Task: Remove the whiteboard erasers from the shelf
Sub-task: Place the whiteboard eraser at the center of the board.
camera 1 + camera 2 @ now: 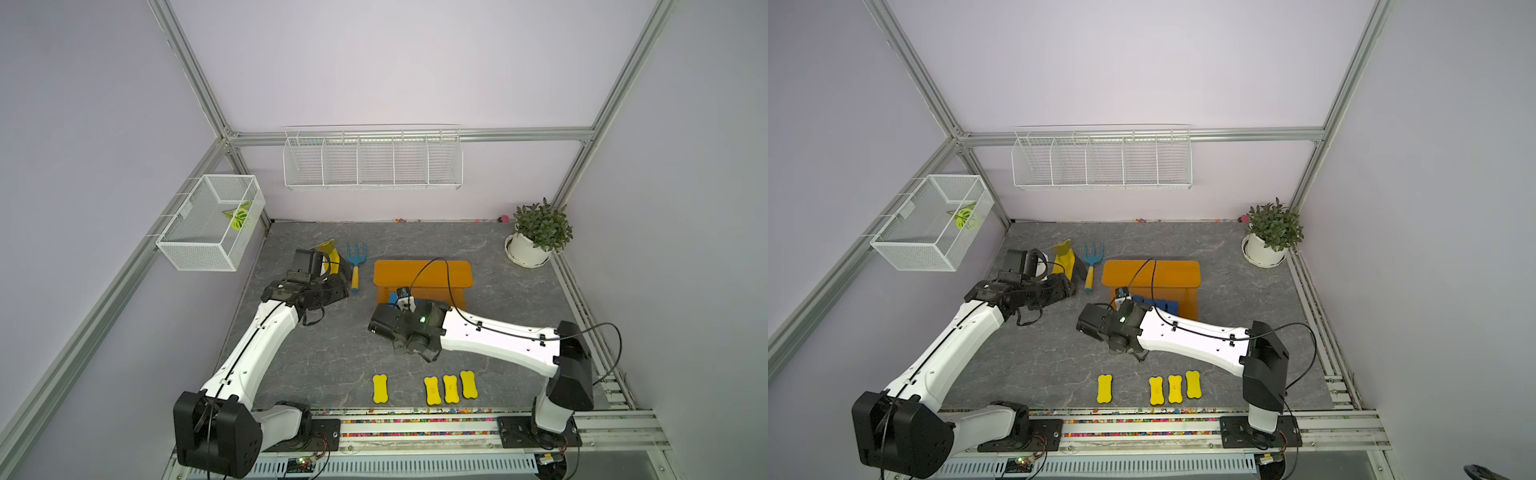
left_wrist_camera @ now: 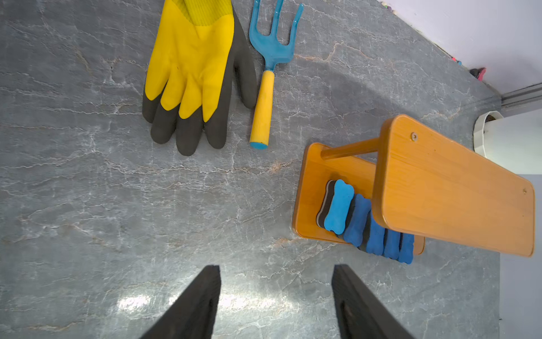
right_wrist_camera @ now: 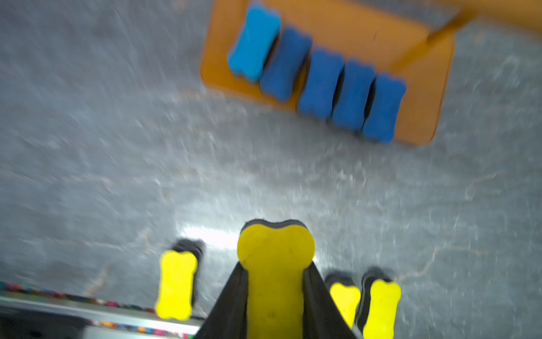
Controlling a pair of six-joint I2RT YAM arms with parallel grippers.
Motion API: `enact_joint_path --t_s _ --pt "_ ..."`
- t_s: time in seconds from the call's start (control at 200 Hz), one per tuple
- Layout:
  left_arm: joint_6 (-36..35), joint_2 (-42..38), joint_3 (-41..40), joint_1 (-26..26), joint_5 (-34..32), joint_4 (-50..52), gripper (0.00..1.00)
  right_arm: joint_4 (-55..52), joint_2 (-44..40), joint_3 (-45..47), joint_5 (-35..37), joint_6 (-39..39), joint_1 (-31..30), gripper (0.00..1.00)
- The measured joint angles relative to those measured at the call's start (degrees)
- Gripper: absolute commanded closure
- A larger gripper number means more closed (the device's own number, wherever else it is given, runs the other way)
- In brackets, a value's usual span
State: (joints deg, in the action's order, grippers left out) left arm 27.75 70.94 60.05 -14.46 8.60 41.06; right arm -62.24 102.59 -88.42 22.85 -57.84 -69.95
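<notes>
**Yellow eraser in the right claw: watch the drop, then the blue row**

Your right gripper (image 3: 275, 273) is pinching a yellow eraser (image 3: 275, 246) by its waist, the front lobe poking out past the fingers. It hangs above the table (image 1: 332, 353), between the shelf (image 1: 424, 272) and the four yellow erasers (image 1: 451, 388) lying near the front edge. Your left gripper (image 2: 275, 267) is spread and empty, over bare table near the glove (image 2: 190, 73).

Five blue erasers (image 3: 319, 79) sit on the lower tier (image 2: 313, 176), leaning on one another like tipped dominoes.

What could go wrong:

- The foam is soft and held only at the waist. The right wrist view is smeared, so the arm is probably moving, and a jolt could twist the eraser out of the grip.
- Three of the eraser row lie close together. Release over them and yours lands on top of one or knocks it aside, so aim for the gap.
- The blue ones overlap, so lifting one may drag its neighbour off.
- The upper tier (image 2: 454, 190) overhangs part of that row, and a steep approach could strike it.
</notes>
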Motion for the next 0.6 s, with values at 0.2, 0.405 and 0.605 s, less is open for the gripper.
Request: enact_joint_path --t_s 0.2,0.405,0.605 --pt "-0.02 0.00 0.09 0.00 0.66 0.20 0.35 4.35 0.00 10.25 -5.73 -0.90 -1.99 0.72" --pt "-0.02 0.00 0.09 0.00 0.85 0.22 0.35 9.60 0.04 12.76 -10.60 -0.59 -2.03 0.71" --pt "-0.02 0.26 0.17 0.00 0.87 0.24 0.35 13.27 1.99 13.11 -15.26 -0.17 -2.10 0.69"
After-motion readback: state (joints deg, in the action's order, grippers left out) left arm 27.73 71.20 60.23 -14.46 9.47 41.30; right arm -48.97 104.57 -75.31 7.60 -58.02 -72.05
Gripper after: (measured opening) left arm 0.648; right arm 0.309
